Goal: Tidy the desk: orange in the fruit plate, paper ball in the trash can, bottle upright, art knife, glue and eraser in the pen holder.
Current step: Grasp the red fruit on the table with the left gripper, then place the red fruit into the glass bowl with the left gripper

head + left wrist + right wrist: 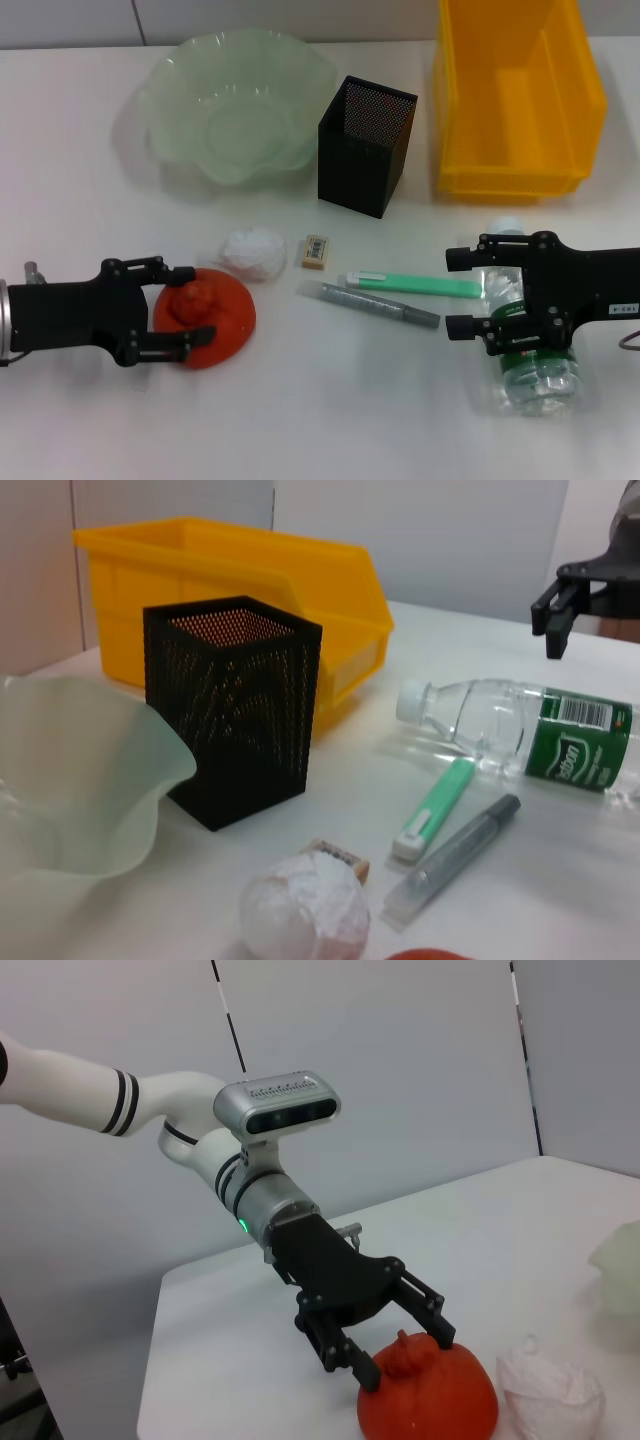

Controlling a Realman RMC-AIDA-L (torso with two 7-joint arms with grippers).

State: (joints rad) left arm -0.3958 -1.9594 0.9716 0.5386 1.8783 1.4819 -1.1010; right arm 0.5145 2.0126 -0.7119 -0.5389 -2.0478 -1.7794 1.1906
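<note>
White desk (pixel 80 150): paper ball (pixel 254 252), eraser (pixel 315 251) beside orange (pixel 205 315).

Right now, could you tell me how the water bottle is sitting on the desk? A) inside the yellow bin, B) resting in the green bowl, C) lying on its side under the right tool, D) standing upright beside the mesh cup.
C: the bottle lies on its side on the desk, cap pointing toward the yellow bin, with the right tool spread open above it.
</note>
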